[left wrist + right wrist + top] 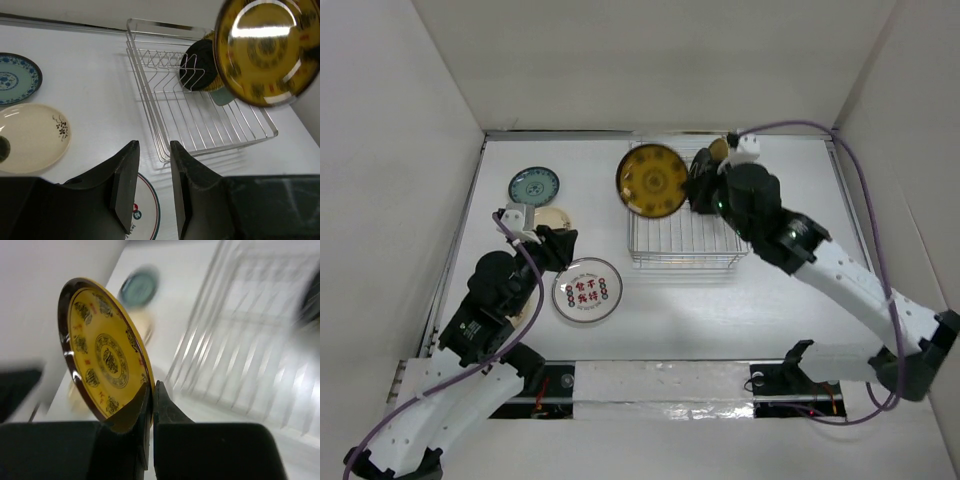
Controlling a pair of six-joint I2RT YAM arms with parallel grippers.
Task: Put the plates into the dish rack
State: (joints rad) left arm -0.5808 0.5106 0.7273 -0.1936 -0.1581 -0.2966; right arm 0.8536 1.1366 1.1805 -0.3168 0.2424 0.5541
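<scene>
My right gripper (151, 386) is shut on the rim of the gold dark-rimmed plate (102, 350) and holds it tilted above the left end of the silver wire dish rack (682, 245). The plate also shows from above (652, 180) and in the left wrist view (265, 50). A black plate (198, 65) and a pale green one (223, 95) stand among the rack's tines (165, 75). My left gripper (152, 187) is open and empty above the white plate with red characters (587, 291). The teal plate (534, 185) and the cream plate (32, 136) lie on the table at left.
White walls enclose the table on three sides. The rack's near rim (220, 145) lies just ahead of my left fingers. A purple cable (860, 180) arcs over the right arm.
</scene>
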